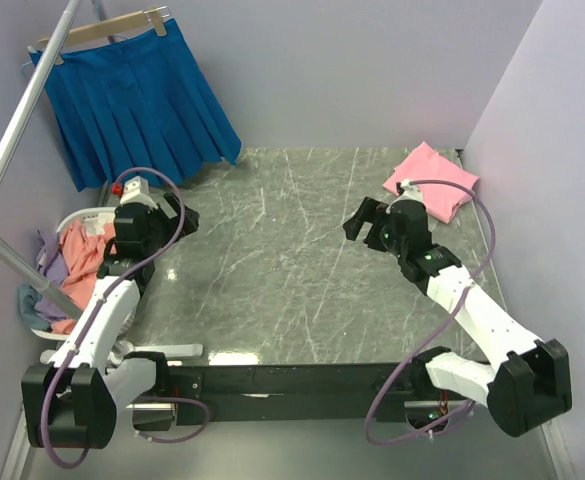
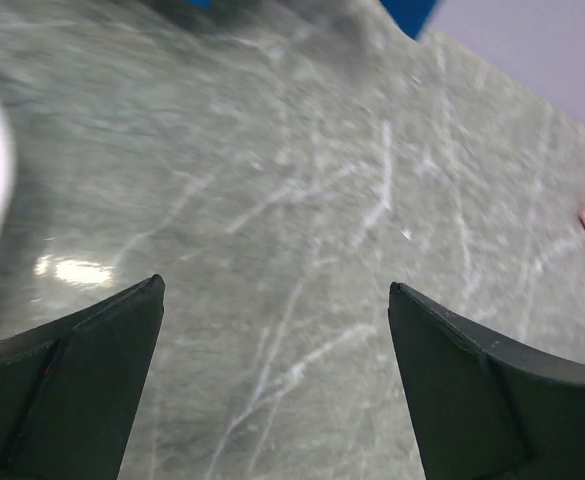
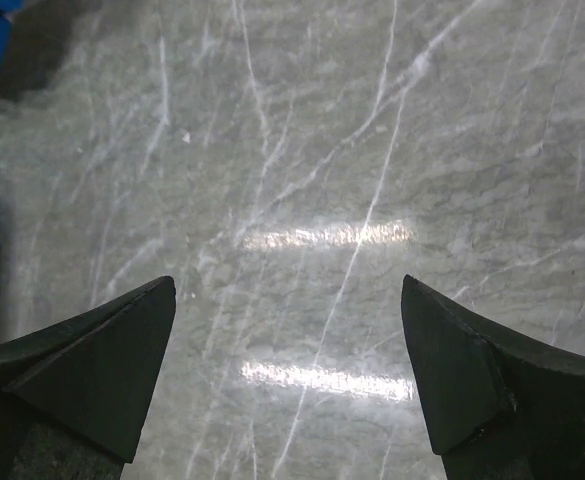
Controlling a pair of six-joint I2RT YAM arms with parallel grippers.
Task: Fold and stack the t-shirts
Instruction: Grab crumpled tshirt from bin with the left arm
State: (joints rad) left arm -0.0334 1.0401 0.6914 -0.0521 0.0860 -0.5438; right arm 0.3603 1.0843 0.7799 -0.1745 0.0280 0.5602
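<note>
Hovering over the table (image 1: 272,285), left gripper (image 2: 275,290) and right gripper (image 3: 289,285) spread wide, empty, pink tee (image 1: 434,180) at table's far-right corner, salmon tee (image 1: 82,255) beside its left edge

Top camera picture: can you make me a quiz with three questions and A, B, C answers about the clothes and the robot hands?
1. Where on the table is the pink t-shirt?
A) near left corner
B) far right corner
C) the middle

2. What colour is the skirt on the hanger?
A) green
B) blue
C) yellow

3. How are the left gripper and right gripper?
A) both open, holding nothing
B) both shut on a shirt
C) one open, one shut

Answers:
1 B: the shirt lies folded by the right wall at the far edge.
2 B: its pleats are bright blue.
3 A: each wrist view shows fingers spread wide with only bare table between them.
</note>
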